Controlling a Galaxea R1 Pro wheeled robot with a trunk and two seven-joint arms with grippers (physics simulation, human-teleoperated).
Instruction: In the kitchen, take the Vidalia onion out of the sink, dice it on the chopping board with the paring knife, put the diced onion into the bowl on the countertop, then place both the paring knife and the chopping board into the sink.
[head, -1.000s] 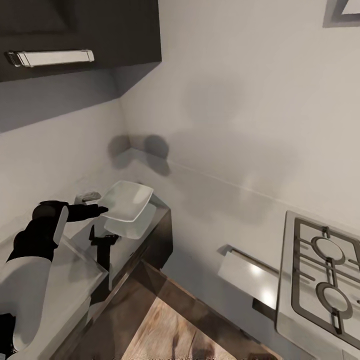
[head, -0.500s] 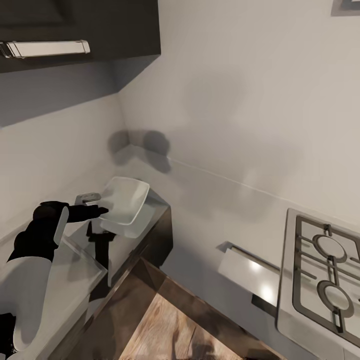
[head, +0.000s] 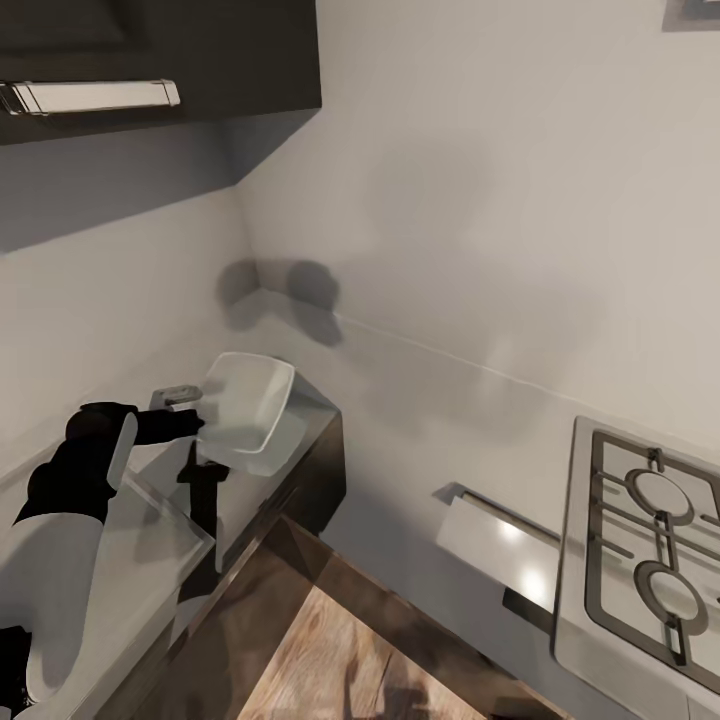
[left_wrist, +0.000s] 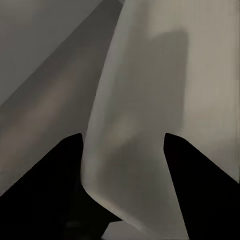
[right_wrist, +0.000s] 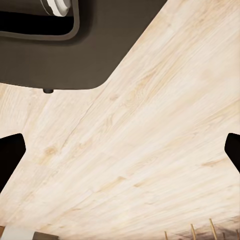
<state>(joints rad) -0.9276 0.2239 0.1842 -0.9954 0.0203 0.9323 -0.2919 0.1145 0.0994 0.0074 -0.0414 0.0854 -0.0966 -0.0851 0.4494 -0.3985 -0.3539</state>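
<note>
Bench (head: 300, 440) corner carries the bowl (head: 245, 400), tilted up off its surface and pinched at its near rim by the left gripper (head: 197, 423) fingers. Right gripper (right_wrist: 120, 155) fingers spread wide over wood floor (right_wrist: 150, 150). Judged step: shifting the bowl (onion unseen); next, set it flat.
</note>
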